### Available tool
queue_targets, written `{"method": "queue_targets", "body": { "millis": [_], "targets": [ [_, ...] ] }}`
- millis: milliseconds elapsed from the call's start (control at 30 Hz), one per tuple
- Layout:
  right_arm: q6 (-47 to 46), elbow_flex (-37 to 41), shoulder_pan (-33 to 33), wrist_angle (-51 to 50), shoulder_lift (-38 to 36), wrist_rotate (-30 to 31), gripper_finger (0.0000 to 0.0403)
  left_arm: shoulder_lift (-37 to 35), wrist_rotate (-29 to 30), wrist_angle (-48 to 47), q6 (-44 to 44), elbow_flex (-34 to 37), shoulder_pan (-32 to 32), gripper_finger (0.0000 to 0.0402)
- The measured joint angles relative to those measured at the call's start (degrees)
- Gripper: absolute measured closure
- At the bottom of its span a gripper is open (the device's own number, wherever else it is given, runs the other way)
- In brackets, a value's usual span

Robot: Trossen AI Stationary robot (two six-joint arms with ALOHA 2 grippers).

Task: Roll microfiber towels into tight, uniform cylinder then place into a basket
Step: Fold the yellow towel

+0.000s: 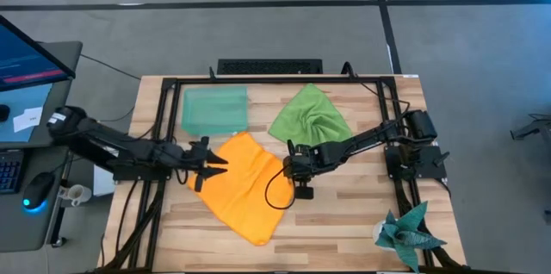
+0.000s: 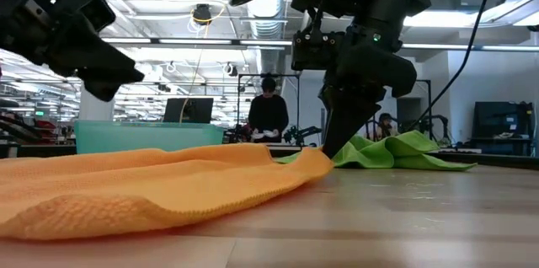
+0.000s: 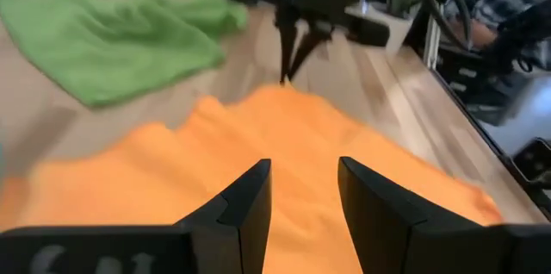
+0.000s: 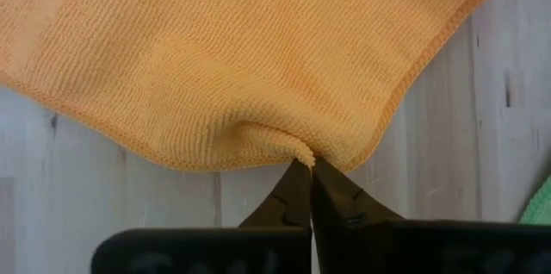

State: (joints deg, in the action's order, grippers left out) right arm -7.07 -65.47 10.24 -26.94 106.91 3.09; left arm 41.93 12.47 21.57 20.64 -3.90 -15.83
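Orange towel [image 2: 152,185] nearest the low camera — spread unrolled on the wooden worktop [image 1: 344,205], rumpled, sprawling wide across the foreground. Seen from above, lies as a slanted diamond [image 1: 244,186], long axis running from the basket side down toward the near worktop edge, one corner pointing toward the right arm.

Right end effector [image 4: 308,173] pinched shut on that corner, fingertips together with a small fold of orange cloth bunched between them. Reaches in from the worktop's right side, forearm angled down and leftward, fingers pointing steeply at the wood [image 2: 341,137].

Left end effector [image 3: 301,192] parted, fingers apart over the towel's opposite edge, holding nothing; hangs above the cloth rather than touching it in the low view [image 2: 101,66]. Stretches in low and nearly horizontal from the left [image 1: 207,166].

Lime green towel [image 1: 312,117] crumpled in a loose heap farther back, just beyond the orange one, apart from both end effectors. Mint-green basket [image 1: 213,110] at the back left of the worktop, beside the green towel, nothing visible inside.

Dark teal spiky cloth [image 1: 409,231] at the near right corner — well apart from the rest. Person [image 2: 268,112] standing in the room behind.
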Motion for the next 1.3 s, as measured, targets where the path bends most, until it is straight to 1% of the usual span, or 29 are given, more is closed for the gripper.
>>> {"method": "queue_targets", "body": {
  "millis": [67,200,333,467,600,700,767,833,1000,1167,1300],
  "targets": [
    [0.02,-0.02,-0.14,0.00,0.00,-0.02,0.0396,4.21,0.06,-0.03,0.13,-2.28,-1.41,0.0274],
    [0.00,-0.02,-0.51,0.00,0.00,-0.07,0.0395,13.23,0.89,-0.55,-2.62,-8.81,-3.62,0.0274],
    [-0.02,-0.02,-0.63,-0.02,0.00,-0.06,0.0388,22.42,0.93,-6.25,-4.19,-16.41,-5.33,0.0274],
    [-0.02,-0.02,-0.48,-0.07,-0.02,-0.07,0.0393,31.65,0.80,-12.11,-3.02,-22.71,-7.58,0.0274],
    [-0.01,-0.02,-0.50,-0.11,-0.02,-0.09,0.0397,40.09,0.21,-13.21,-1.59,-26.38,-10.37,0.0276],
    [-0.02,-0.02,-0.50,-0.17,-0.02,-0.09,0.0391,44.43,-0.63,-13.63,0.06,-28.58,-11.39,0.0284],
    [-0.01,-0.02,-0.50,-0.17,-0.03,-0.10,0.0388,46.25,-1.90,-16.02,1.61,-30.03,-11.55,0.0291],
    [0.00,-0.02,-0.48,-0.20,-0.04,-0.23,0.0388,47.40,-1.94,-20.42,4.09,-31.73,-11.55,0.0298],
    [0.02,-0.02,-0.50,-0.18,-0.07,-0.26,0.0397,48.20,1.73,-30.55,9.60,-34.02,-11.48,0.0313],
    [-0.74,-0.02,-0.47,0.85,-0.07,-0.35,0.0391,48.06,7.84,-39.24,12.02,-34.58,-11.12,0.0321],
    [-2.85,-0.02,0.15,4.23,-0.07,-2.31,0.0390,48.02,14.99,-46.01,11.76,-34.55,-9.42,0.0326]
  ]
}}
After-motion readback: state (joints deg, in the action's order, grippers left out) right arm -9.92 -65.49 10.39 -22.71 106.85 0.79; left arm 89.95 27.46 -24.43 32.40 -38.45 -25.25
